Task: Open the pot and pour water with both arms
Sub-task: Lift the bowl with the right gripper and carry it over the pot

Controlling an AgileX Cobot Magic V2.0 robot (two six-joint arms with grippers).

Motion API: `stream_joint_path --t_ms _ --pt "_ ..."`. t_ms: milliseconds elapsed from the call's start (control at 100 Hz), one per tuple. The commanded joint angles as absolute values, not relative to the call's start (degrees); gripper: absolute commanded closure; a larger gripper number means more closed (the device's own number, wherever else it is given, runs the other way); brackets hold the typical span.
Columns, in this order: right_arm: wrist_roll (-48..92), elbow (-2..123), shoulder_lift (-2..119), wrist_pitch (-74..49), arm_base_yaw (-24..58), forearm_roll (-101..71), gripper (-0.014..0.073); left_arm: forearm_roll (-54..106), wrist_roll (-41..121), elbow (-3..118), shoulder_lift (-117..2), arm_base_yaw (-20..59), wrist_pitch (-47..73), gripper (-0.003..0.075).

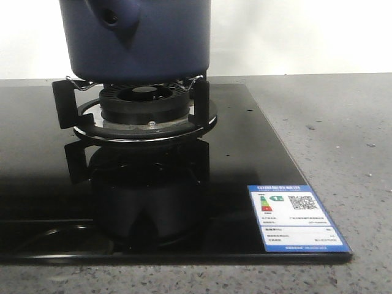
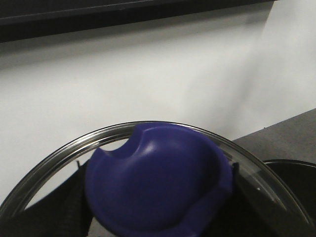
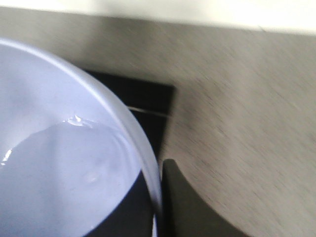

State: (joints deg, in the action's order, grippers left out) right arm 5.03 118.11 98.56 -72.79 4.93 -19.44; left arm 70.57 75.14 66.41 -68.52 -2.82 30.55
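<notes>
One navy-blue pot [image 1: 139,38] fills the upper left of the front view, sitting on the prongs of a gas burner [image 1: 144,104] set in a black glass cooktop [image 1: 245,159]. Left wrist view shows a glass lid [image 2: 74,148] with a blue knob [image 2: 158,182]; right wrist view shows a pale bowl holding water [image 3: 64,173]. Both arms' jaws are visible, the left's on either side of the knob, the right's closed on the bowl's rim.

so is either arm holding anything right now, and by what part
Left arm: a glass lid, seemingly gripped by its blue knob, with the fingers showing on both sides of it. Right arm: a pale bowl of water fills its view, gripped by its rim.
</notes>
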Motion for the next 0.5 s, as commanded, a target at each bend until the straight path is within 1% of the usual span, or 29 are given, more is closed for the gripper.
stream_joint_path --t_ms 0,210,490 --pt "3.7 125.1 98.6 -75.3 7.5 -22.7 0.0653 74.3 73.9 68.6 -67.2 -4.8 28.3 0.0363" --pt "3.4 134.3 105.3 -72.1 14.4 -24.4 0.0653 74.5 72.9 68.6 -67.2 -9.0 29.7 0.0363" --pt "3.4 135.5 110.4 -64.3 19.9 -26.3 0.0653 74.5 72.9 68.6 -67.2 -10.7 29.7 0.0363"
